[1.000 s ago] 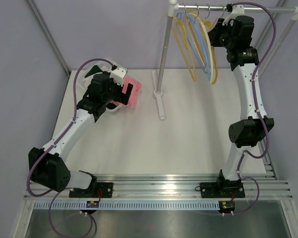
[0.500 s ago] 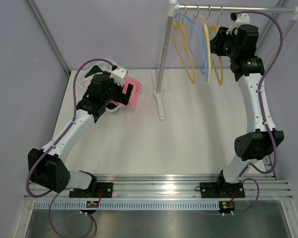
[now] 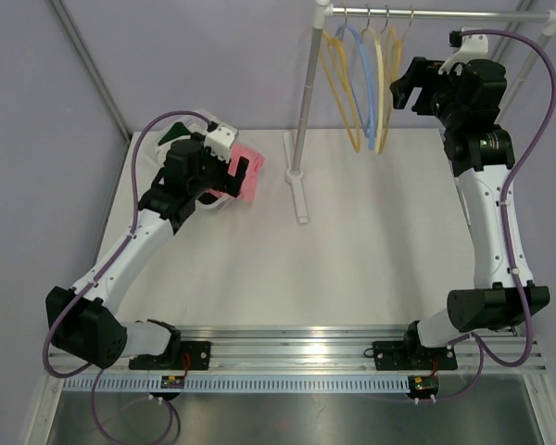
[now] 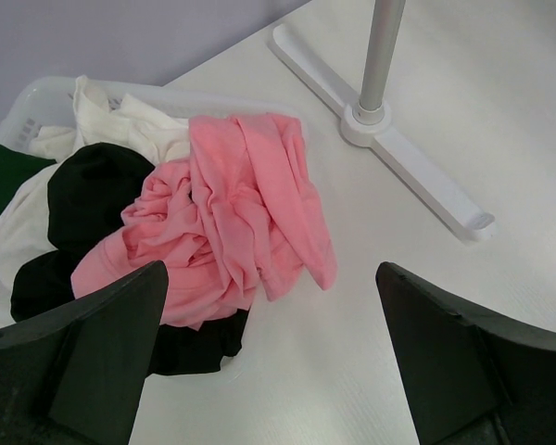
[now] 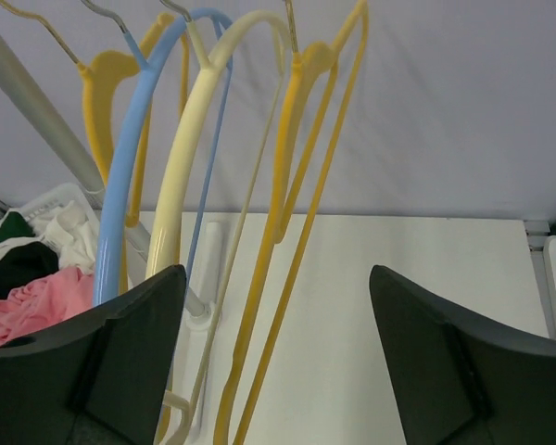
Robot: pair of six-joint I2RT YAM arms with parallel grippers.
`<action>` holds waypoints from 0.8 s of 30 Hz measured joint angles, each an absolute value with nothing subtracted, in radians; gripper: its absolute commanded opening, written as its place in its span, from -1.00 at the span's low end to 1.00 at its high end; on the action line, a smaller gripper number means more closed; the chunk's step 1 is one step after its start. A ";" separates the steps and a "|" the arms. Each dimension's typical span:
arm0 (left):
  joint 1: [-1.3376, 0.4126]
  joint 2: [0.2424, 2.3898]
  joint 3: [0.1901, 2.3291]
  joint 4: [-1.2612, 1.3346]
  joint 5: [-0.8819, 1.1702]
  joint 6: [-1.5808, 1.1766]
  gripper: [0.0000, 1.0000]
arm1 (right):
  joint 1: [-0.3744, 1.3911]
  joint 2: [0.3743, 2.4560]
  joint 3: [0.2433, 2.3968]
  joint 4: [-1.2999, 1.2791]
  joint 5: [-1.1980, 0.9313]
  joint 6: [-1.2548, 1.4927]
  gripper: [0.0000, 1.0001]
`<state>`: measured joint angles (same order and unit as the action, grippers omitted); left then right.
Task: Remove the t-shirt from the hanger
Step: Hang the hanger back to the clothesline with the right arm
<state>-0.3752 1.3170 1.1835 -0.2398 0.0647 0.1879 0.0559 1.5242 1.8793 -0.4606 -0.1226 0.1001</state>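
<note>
Right gripper [image 5: 276,278] has just let go and backed off right of the hangers [image 3: 363,88] at the top of the frame, fingers wide apart — all four hang bare, pink t-shirt [image 4: 232,213] heaped on the upper-left basket [image 4: 37,97] under the left gripper [image 4: 271,278] and its spread fingers, so it looks done.

This is a robotics lab test cell. Two robot arms [image 3: 482,213] are bolted to an aluminium rail [image 3: 296,345] at 6 o'clock of a bare white table [image 3: 371,269]. Plain lilac panels [image 3: 37,139] on metal struts [image 3: 86,65] box it in. A clothes rack [image 3: 309,93] with bare hangers [image 3: 370,102] stands at 12 o'clock, and a laundry basket [image 4: 37,93] at 10 o'clock.
</note>
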 measured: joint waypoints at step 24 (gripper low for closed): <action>-0.374 0.752 0.928 -0.233 -0.049 0.085 0.97 | 0.056 0.864 1.353 -0.448 -0.313 0.190 0.99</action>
